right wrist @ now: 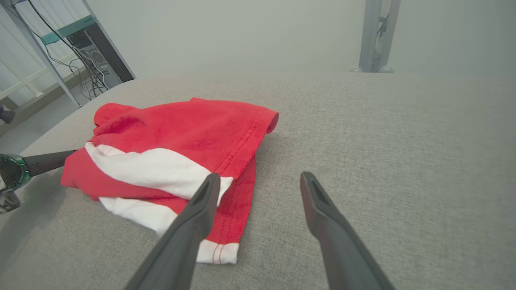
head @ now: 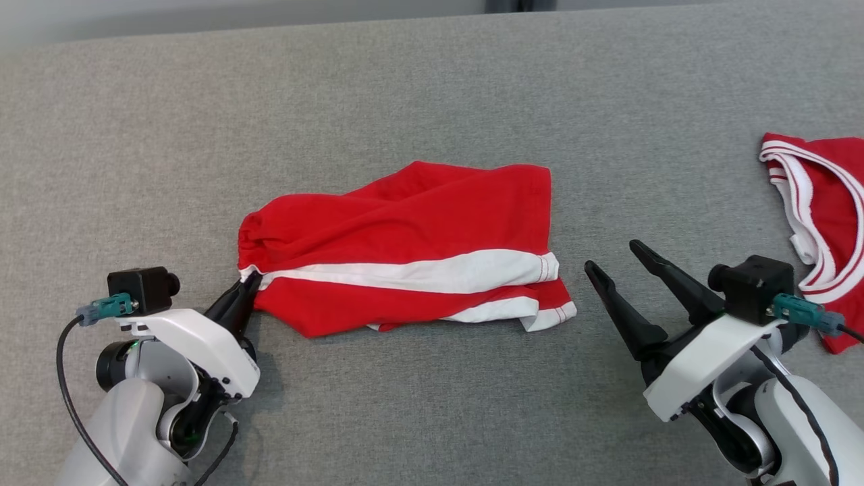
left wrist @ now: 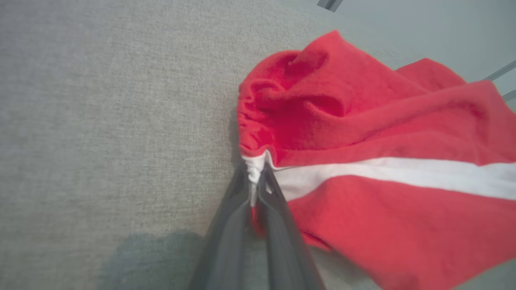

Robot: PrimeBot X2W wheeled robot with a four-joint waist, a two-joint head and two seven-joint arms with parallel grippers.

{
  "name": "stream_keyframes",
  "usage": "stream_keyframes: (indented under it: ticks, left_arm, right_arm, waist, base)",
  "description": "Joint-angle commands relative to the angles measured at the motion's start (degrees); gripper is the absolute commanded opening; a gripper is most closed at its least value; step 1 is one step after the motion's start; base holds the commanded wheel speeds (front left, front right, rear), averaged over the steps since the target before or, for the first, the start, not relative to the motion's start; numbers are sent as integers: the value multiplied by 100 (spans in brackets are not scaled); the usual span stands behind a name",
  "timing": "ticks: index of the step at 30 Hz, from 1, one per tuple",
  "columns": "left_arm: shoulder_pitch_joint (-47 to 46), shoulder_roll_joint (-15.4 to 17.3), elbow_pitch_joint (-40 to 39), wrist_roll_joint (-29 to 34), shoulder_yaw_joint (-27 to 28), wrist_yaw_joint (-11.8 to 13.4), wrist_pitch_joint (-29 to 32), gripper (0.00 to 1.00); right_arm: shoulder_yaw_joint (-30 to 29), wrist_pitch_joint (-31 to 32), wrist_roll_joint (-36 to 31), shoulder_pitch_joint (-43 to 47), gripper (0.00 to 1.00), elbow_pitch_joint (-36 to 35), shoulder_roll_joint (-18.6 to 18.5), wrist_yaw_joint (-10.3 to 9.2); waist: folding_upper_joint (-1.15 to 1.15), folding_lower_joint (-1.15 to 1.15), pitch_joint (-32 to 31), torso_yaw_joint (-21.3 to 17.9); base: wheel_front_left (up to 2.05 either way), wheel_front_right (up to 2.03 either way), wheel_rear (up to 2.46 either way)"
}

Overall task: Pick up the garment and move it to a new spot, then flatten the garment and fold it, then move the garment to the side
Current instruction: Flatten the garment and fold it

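Underneath everything: grey fabric-covered surface [head: 432, 81], wide and flat. Near its centre: red shorts [head: 418, 250] with a broad white side stripe, lying crumpled and loosely doubled over, gathered waistband toward the robot's left, hemmed leg openings toward the right. At the far right edge, well apart: second red-and-white garment [head: 830, 202], not involved. Right of the shorts, near the hem but not touching: right gripper [head: 611, 256], jaws wide apart, nothing between them. At the waistband end: left gripper [head: 246, 283], jaws together, clamped on the shorts where the white stripe meets the waistband; in the left wrist view, a pinch of white cloth squeezed between the fingertips. Reads as the first step, pick-up, with the grasp just made and no lift yet. Next probably calls for closing the right gripper on the hemmed end, so that both grippers hold the shorts.
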Motion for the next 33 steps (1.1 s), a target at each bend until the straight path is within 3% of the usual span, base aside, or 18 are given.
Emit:
stream_keyframes:
  ticks: [1, 12, 15, 25, 33]
  left_arm:
    - [-86, 14, 32, 31, 0, -1, -18, 0]
    - [-254, -27, 330, -53, -262, -29, -261, 0]
    - [-263, -29, 381, -103, -323, -37, -329, 0]
    - [-378, 100, 72, -62, -434, -49, -815, 0]
    - [-382, 455, -1544, 176, -471, 47, -878, 0]
  right_arm:
    - [31, -45, 17, -74, 100, 24, -68, 0]
    - [1276, -288, 977, -581, 100, 451, -288, 0]
    - [1494, -388, 1261, -669, 0, 475, -362, 0]
    - [1719, -1061, 1820, -954, 0, 258, -737, 0]
    - [1016, -1236, 1451, -1115, 0, -150, -1081, 0]
  waist:
    - [0, 0, 124, 125]
    - [0, 0, 242, 274]
    - [0, 0, 232, 266]
    - [0, 0, 124, 258]
    - [0, 0, -241, 249]
  base:
    - [0, 0, 0]
    - [0, 0, 0]
    - [0, 0, 0]
    - [0, 0, 0]
    - [0, 0, 0]
